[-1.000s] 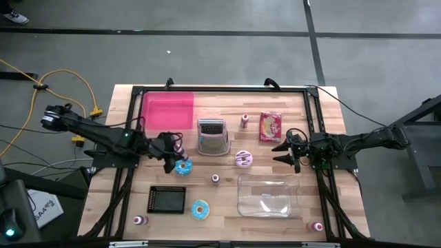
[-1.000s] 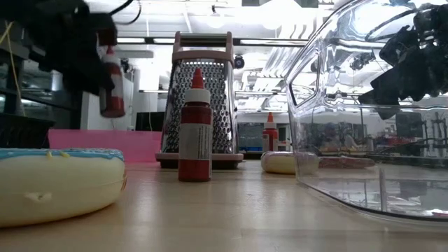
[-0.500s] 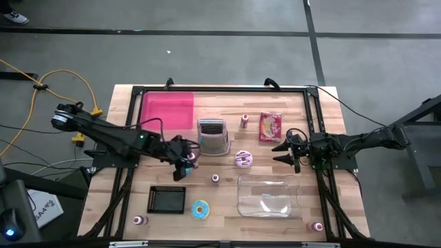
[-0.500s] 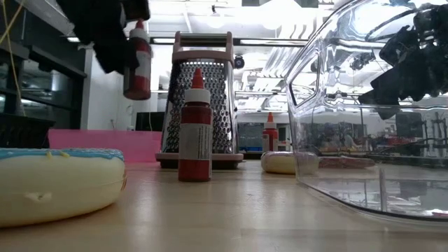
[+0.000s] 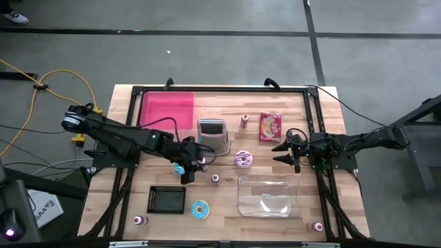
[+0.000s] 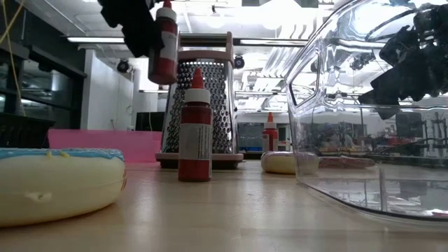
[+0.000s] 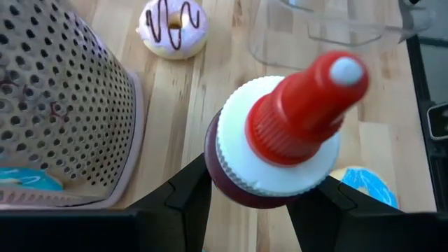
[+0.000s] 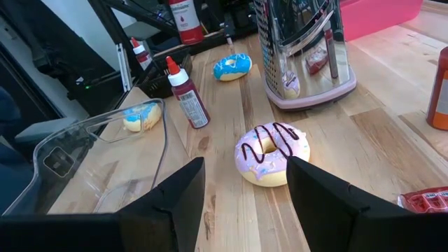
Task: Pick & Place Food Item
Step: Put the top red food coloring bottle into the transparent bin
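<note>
My left gripper (image 5: 191, 165) is shut on a dark-red sauce bottle (image 7: 287, 133) with a white collar and a red cap. It holds the bottle in the air beside the metal grater (image 5: 213, 135); the low view shows the bottle (image 6: 164, 43) high above the table. A blue donut (image 5: 180, 168) lies on the table under that arm. My right gripper (image 5: 276, 153) waits open at the table's right. A pink donut (image 8: 271, 154) lies on the wood in front of its fingers, untouched. My left gripper pinches the bottle's body just under the white collar (image 7: 231, 183), one finger (image 7: 183, 201) on each side. The fingers slant down from the table's left. The bottle is lifted clear of the table and stands nearly upright, cap up.
A clear plastic container (image 5: 267, 195) lies near the table's right front, and a black tray (image 5: 167, 199) and a second blue donut (image 5: 200, 209) at the front left. A pink mat (image 5: 167, 110) and a red packet (image 5: 270, 126) lie farther back. Small bottles (image 5: 216, 178) stand about.
My left gripper has moved toward the table's right edge and up, carrying the bottle from over the blue donut to beside the grater. Its wrist has rolled, and the bottle, which leaned before, now stands more upright. The grip has stayed shut on the bottle.
</note>
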### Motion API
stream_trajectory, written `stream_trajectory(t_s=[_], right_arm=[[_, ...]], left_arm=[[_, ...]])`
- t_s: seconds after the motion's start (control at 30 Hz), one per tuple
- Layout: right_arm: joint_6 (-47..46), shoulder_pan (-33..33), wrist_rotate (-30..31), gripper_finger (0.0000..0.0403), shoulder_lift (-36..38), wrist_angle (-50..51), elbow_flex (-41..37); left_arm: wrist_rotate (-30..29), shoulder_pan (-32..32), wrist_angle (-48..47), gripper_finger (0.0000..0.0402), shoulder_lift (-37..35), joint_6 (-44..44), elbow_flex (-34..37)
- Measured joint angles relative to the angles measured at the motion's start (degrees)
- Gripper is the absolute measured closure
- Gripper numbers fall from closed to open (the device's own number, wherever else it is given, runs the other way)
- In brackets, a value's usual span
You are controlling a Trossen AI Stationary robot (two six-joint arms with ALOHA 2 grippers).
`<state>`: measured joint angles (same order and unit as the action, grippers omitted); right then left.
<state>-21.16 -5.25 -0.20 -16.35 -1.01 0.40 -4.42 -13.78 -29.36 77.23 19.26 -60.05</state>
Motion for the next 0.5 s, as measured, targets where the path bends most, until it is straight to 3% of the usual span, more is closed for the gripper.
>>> stream_trajectory(t_s=[0.5], right_arm=[[0.0,0.0,0.0,0.0214,0.0,0.0,0.0]], left_arm=[[1.8,2.5,-2.9,0.0248,8.5,-8.7,-12.4]])
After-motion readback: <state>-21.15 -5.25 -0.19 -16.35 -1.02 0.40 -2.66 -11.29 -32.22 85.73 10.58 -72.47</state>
